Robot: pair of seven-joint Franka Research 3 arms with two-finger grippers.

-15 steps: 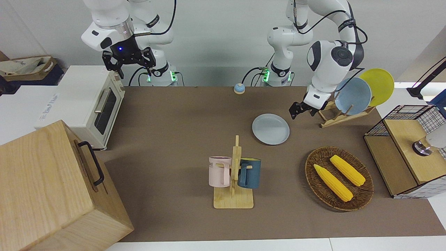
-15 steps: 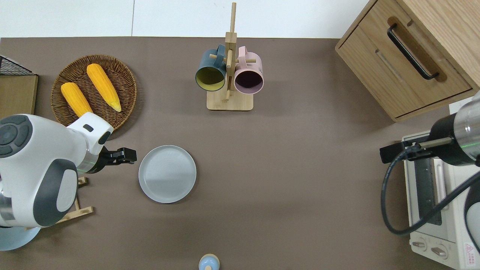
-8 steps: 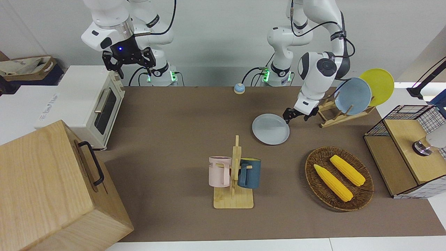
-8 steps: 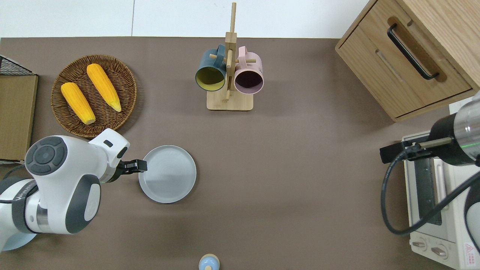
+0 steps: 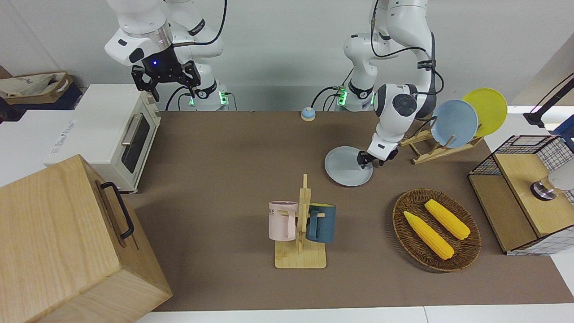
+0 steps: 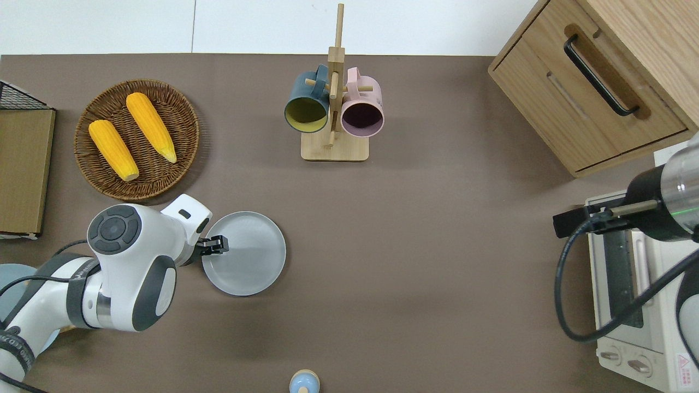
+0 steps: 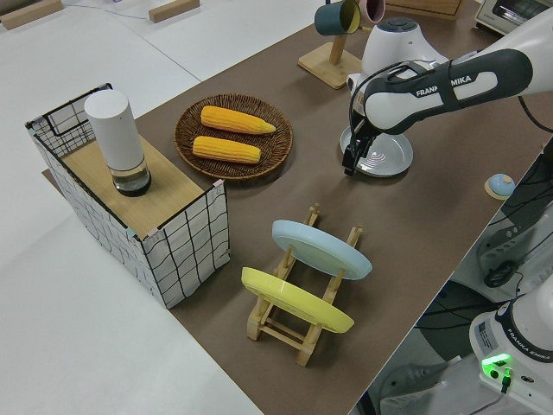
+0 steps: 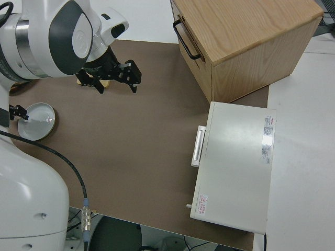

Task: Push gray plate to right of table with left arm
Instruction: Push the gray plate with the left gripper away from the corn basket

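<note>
The left pincer (image 6: 217, 245) sits low at the edge of the gray plate (image 6: 248, 256), over the part of the rim that faces the left arm's end of the table (image 6: 437, 245); its fingers are still wide apart, with the rim between them. Whether the tips touch the plate cannot be told. The gray plate lies flat on the table and extends from the pincer toward the right arm's end. The left arm (image 6: 125, 262) reaches in low from its own end of the table. Farther from the robots than the pincer lies a wicker basket (image 6: 180, 109) with two corn cobs (image 6: 112, 149). Farther still, and toward the right arm's end, a wooden mug stand (image 6: 334, 146) carries a dark blue mug (image 6: 307, 103) and a pink mug (image 6: 362, 109). Toward the left arm's end from the pincer, a wooden rack (image 5: 432, 150) holds a sky-blue plate (image 5: 454, 123) and a yellow plate (image 5: 489, 107) on edge. The right pincer (image 5: 166, 76) is parked, its fingers spread wide.
</note>
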